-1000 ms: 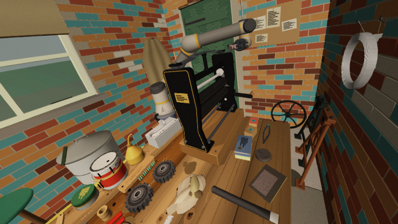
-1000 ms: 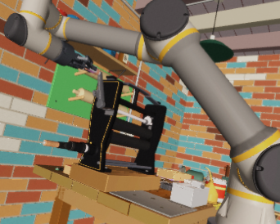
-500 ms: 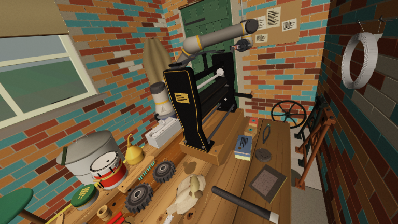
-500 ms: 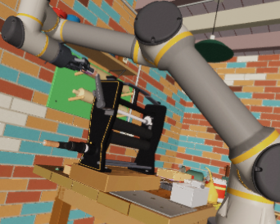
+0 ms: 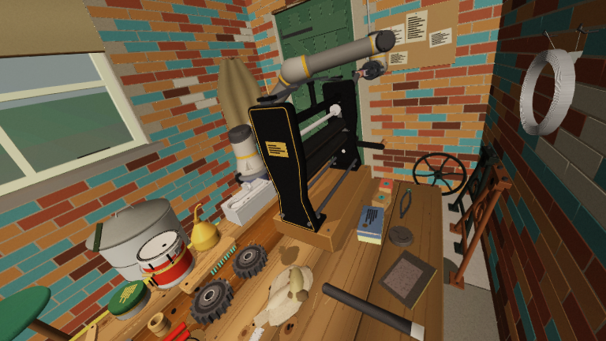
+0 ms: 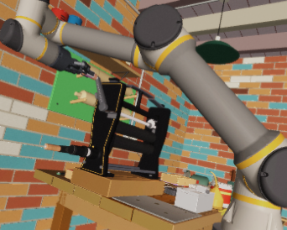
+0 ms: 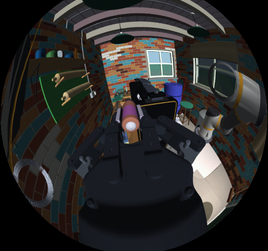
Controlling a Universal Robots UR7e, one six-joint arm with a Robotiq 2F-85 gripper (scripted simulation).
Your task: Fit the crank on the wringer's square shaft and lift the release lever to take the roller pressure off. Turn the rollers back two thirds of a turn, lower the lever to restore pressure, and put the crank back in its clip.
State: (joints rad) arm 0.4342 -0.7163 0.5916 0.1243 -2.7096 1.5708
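The release lever's purple-and-tan grip (image 7: pixel 130 118) sits clamped in my closed gripper (image 7: pixel 131 125), up at the top of the wringer's far side frame (image 6: pixel 105 126). The lever (image 6: pixel 100 93) runs down from the gripper (image 6: pixel 87 72) to the frame's top. The black wringer (image 5: pixel 308 149) stands upright on a wooden base on the bench, its dark rollers (image 6: pixel 134 136) between the two side frames. The crank (image 6: pixel 67 149) sticks out sideways from the far frame at roller height, its tan handle pointing away from the wringer.
A green door (image 5: pixel 319 42) and brick wall stand behind the wringer. On the bench in front lie a blue book (image 5: pixel 372 223), two gears (image 5: pixel 230 281), a dark roller (image 5: pixel 371 310), a pad (image 5: pixel 406 278) and a tub (image 5: pixel 143 239). A handwheel (image 5: pixel 439 173) stands past the bench's end.
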